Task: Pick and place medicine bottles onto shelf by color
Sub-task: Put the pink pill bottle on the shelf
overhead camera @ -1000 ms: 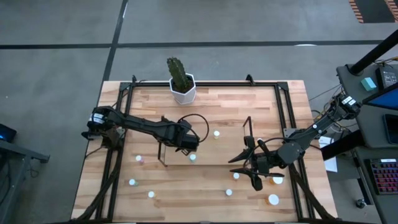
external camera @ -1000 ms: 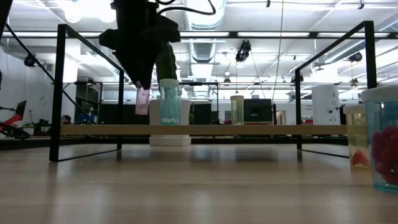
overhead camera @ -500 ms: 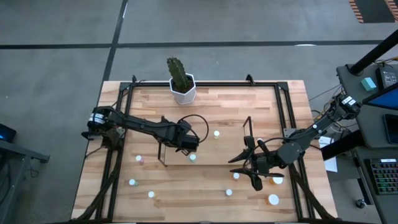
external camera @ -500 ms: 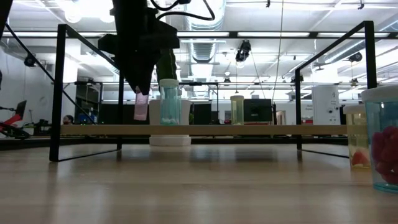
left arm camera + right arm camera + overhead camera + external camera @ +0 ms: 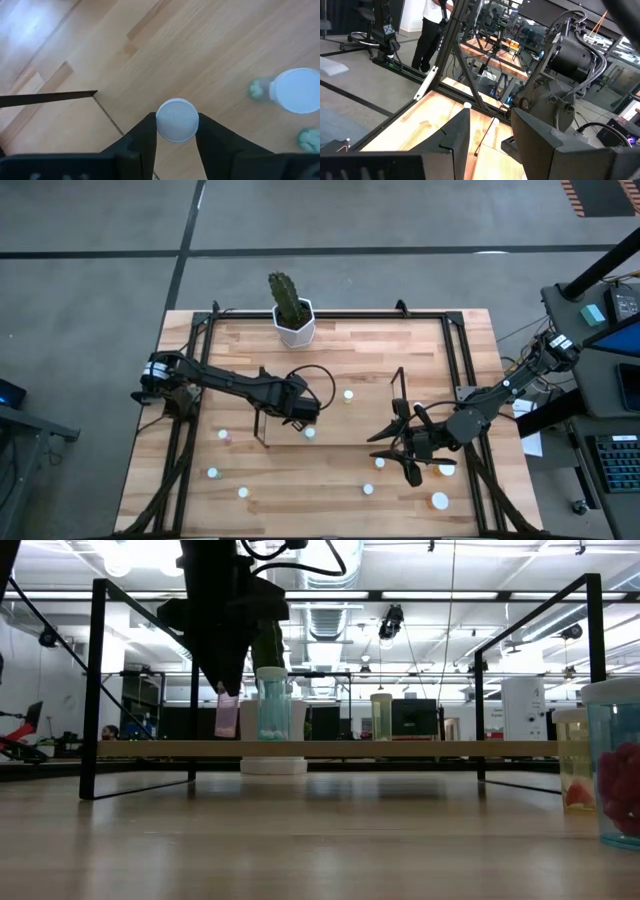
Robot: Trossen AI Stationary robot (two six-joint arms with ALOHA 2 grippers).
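My left gripper is shut on a small pink medicine bottle just above the shelf board, near the shelf's left end. A bluish-green bottle stands on the board right beside it, and a yellowish one stands farther along. In the high view the left gripper is mid-table. My right gripper hovers level at the right, open, with nothing between its fingers. My left gripper pinches the pink bottle's white round cap between its two fingers, one on each side. The fingers come from above, slanting steeply down. The bottle hangs upright below them, just clear of the shelf board.
Loose bottles lie on the table at the left and near the right arm. A cactus pot stands at the far edge. A black frame edges the table.
My left gripper has sunk a little toward the shelf board with the pink bottle, which stays upright and has drawn closer to the board beside the bluish-green bottle.
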